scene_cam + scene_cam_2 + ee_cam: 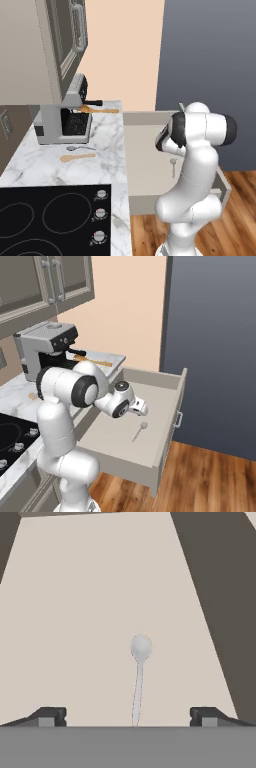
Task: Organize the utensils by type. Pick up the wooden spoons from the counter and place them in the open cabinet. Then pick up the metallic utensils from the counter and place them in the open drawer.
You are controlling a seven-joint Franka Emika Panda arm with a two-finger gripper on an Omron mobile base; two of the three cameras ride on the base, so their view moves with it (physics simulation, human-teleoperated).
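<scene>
Gripper [128, 717] spread wide, nothing between the fingertips [50, 716]; poised above the open drawer [167, 406]. Metal spoon [138, 677] flat on the pale drawer floor. In the hand view, long axis running bottom to top, bowl at the top, handle end toward the gripper and midway between the tips, apart from both. In the right base view, same spoon [139, 431] lying obliquely, bowl toward the drawer's front panel, handle toward the arm side, just below the hand [134, 406].

On the counter [107, 150], in the left base view:
- second small silver spoon [80, 148] just in front of the coffee machine [62, 117], long axis roughly left-right, bowl at left;
- wooden spoon [77, 157] just beside it on the near side, near parallel, bowl at left, handle tilted slightly up to the right;
- another wooden spoon [100, 109] beside the coffee machine, bowl next to the machine, handle pointing right toward the counter end.

Closed cabinet [67, 40] above the machine, bar handle visible. Black cooktop [50, 215] at near left.
</scene>
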